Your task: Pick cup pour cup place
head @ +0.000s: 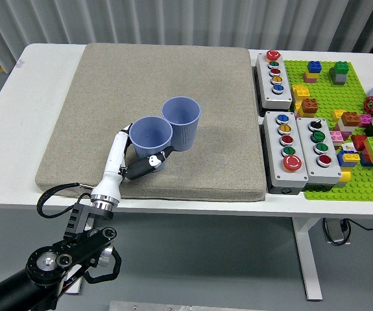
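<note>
The left hand [136, 162] is clenched around the nearer blue ribbed cup [150, 140], its white and black fingers wrapped about the lower wall, and the cup looks raised a little and tipped toward the right. Its rim is touching or just beside the second blue cup [181, 123], which stands upright on the grey mat [147, 71] slightly farther and to the right. The right arm is not in view.

The main risk, as I judge it, is that the two cups are so close: if the held cup leans farther during the pour, its rim could push the standing cup along the mat or topple it. These thin cups also look easy to squash, so a hard squeeze might buckle the wall and loosen the grip. Whether the held cup contains anything cannot be seen. The button boxes [285, 150] and brick board [342, 123] at the worktop's [37, 84] right lie well apart from the cups.
</note>
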Robot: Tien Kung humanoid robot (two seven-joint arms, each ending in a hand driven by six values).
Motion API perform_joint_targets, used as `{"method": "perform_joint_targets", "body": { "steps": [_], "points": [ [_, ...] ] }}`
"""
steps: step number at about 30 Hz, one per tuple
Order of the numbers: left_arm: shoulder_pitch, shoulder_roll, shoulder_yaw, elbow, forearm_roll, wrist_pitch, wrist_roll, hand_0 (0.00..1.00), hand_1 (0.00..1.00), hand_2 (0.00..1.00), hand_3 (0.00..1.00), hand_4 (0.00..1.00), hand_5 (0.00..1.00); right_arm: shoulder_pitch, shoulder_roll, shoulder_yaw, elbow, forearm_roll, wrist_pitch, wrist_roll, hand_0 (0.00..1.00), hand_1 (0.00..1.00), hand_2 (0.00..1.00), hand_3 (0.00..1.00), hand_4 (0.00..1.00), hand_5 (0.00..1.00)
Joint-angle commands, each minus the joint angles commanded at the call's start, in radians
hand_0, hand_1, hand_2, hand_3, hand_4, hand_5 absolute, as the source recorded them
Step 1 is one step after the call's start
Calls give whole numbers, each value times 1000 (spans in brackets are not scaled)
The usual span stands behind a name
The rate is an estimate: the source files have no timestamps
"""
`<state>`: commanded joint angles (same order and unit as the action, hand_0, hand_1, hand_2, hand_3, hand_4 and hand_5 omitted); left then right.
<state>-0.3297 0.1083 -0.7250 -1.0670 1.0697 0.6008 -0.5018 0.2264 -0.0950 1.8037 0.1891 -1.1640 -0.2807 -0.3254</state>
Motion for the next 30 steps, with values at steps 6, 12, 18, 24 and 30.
{"method": "perform_joint_targets", "body": {
  "steps": [6, 12, 18, 24, 30],
  "points": [
    [-1, 1, -4, -1, 6, -5, 1, 591, 586, 598, 539, 858, 306, 1, 1, 1, 0, -2, 0, -1, 685, 634, 586, 566, 2, 113],
    [-7, 2, -6, 4, 10, -10, 3, 598, 596, 617, 546, 866, 313, 2, 0, 1, 0, -3, 1, -1, 685, 633, 586, 566, 2, 113],
    [-8, 3, -9, 5, 17, -13, 5, 605, 606, 639, 571, 926, 400, 3, 0, 2, 0, -2, 0, -1, 686, 633, 586, 566, 2, 113],
    [-10, 3, -10, 10, 20, -15, 6, 618, 634, 660, 633, 949, 421, 7, 0, 1, 0, 2, 0, 0, 685, 634, 586, 567, 2, 114],
    [-11, 1, -10, 13, 23, -17, 8, 639, 669, 737, 674, 936, 408, 9, 0, -1, 0, 5, -1, -1, 685, 634, 586, 566, 2, 114]
  ]
}}
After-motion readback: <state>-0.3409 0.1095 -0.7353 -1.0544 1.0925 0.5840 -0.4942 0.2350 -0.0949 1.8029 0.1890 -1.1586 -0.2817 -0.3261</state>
